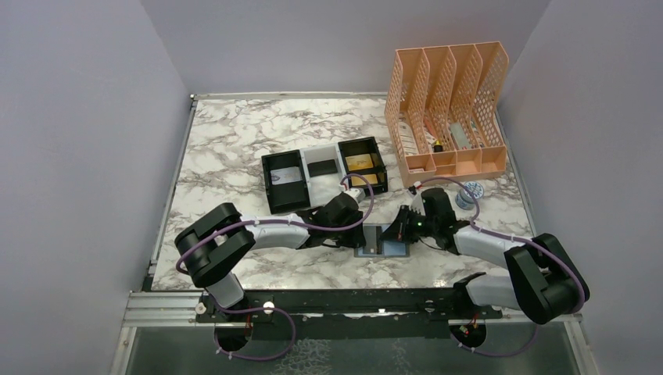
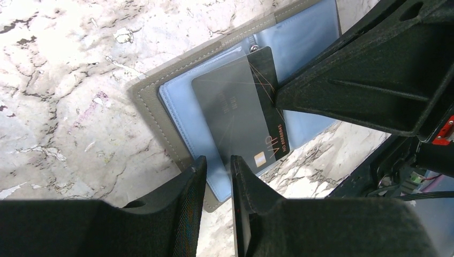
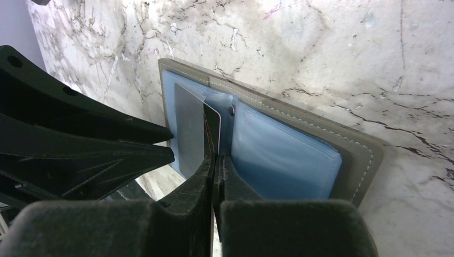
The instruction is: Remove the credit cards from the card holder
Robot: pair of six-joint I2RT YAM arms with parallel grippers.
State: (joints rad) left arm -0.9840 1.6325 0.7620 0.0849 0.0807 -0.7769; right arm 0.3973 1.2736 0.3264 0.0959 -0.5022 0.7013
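The card holder (image 1: 383,241) lies open on the marble table, grey-taupe rim (image 2: 155,101) outside and blue-grey panels (image 3: 284,155) inside. A black credit card (image 2: 241,107) marked VIP sticks partway out of the sleeve at the fold, seen edge-on (image 3: 212,126) from the right wrist. My right gripper (image 3: 217,157) is shut on that card's edge and comes in from the right (image 1: 400,231). My left gripper (image 2: 218,160) stands slightly open, its tips over the holder's near-left edge (image 1: 366,228) with nothing between them. A gold-yellow card (image 1: 360,162) lies in the tray.
A black-and-white three-compartment tray (image 1: 324,176) stands just behind the grippers. A peach mesh file rack (image 1: 449,109) stands at the back right. A small round blue-and-white object (image 1: 469,192) lies near the right arm. The two grippers' fingers are close together over the holder.
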